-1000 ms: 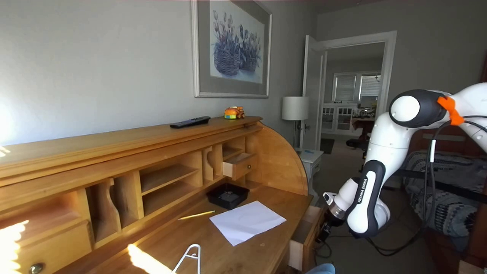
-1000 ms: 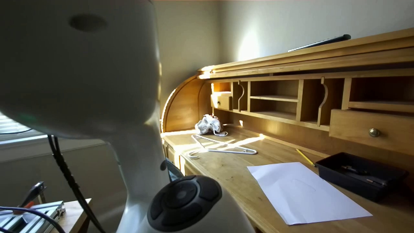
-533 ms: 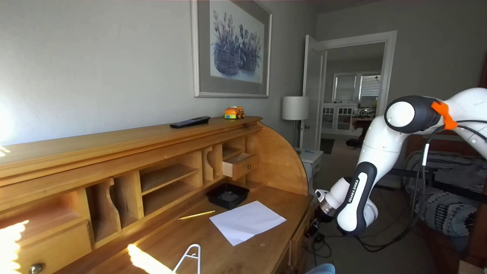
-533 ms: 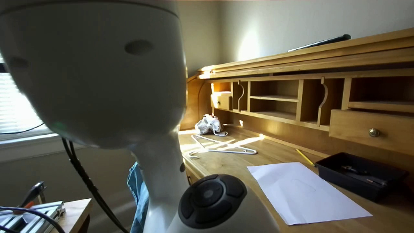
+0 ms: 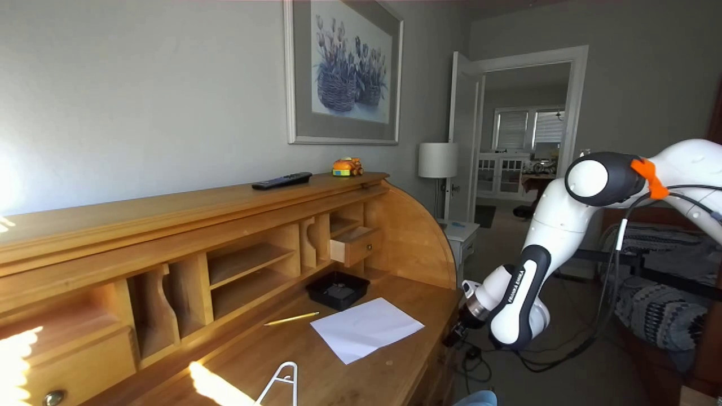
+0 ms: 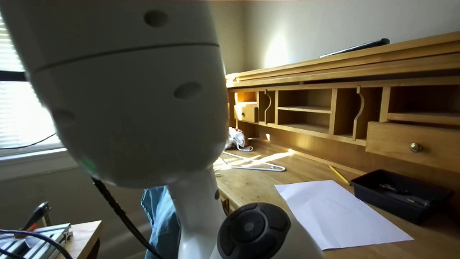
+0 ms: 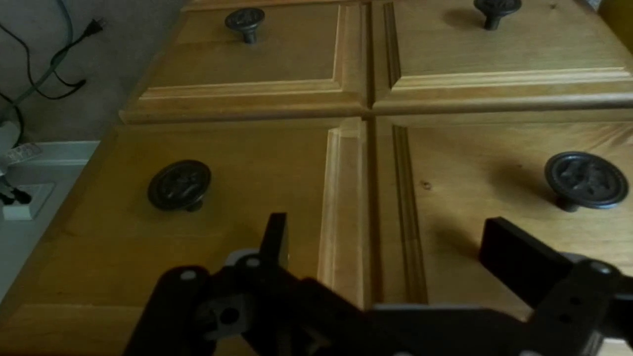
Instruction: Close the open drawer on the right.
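The drawer's front (image 5: 441, 366) is under the desk's near right corner in an exterior view; no pale box sides show out past the desk edge. In the wrist view, wooden fronts with dark round knobs look about flush. I cannot tell which of the two nearer fronts, the left panel (image 7: 267, 168) or the right panel (image 7: 460, 168), is the drawer's. My gripper (image 7: 385, 222) is open and empty, its fingers apart over these two fronts. In an exterior view the gripper (image 5: 453, 338) is at the drawer front; I cannot tell if it touches.
The desktop holds a white paper sheet (image 5: 366, 330), black tray (image 5: 337, 288), yellow pencil (image 5: 291, 318) and white hanger (image 5: 279, 383). A small cubbyhole drawer (image 5: 355, 246) stands out above the tray. Cables (image 5: 476, 366) lie on the floor beside the desk. Blue cloth (image 6: 161, 219) shows behind the arm.
The arm and gripper have moved toward the desk. The drawer stood out one second ago; it has slid in and its box sides have gone from sight.
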Available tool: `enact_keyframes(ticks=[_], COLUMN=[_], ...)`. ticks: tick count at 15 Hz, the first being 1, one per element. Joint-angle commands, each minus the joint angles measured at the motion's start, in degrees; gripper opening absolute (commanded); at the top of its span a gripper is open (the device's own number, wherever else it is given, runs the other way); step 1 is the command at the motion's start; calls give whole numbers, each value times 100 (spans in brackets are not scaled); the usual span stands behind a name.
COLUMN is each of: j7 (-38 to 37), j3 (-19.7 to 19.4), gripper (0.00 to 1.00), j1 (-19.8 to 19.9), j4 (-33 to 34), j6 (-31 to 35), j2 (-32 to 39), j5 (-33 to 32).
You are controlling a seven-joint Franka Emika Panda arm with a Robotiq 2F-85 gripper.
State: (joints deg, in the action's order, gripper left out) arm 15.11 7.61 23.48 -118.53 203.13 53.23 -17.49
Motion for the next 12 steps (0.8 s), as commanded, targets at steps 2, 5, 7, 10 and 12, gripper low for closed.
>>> enact_keyframes(ticks=[2,5,7,10,12], j7=[-378,-352,-348,-419,-352], j3=[141,-501,-973,-860,-466], gripper=[100,100,100,100,100], j1=[108,-513,-916,-838,-614], j4=[479,-9,-432,-1108,-1618], j6=[221,-162,-293,-1174,-1726], j2=[373,-238,-679,-1321,-1780], j5=[-289,143,387,174,89])
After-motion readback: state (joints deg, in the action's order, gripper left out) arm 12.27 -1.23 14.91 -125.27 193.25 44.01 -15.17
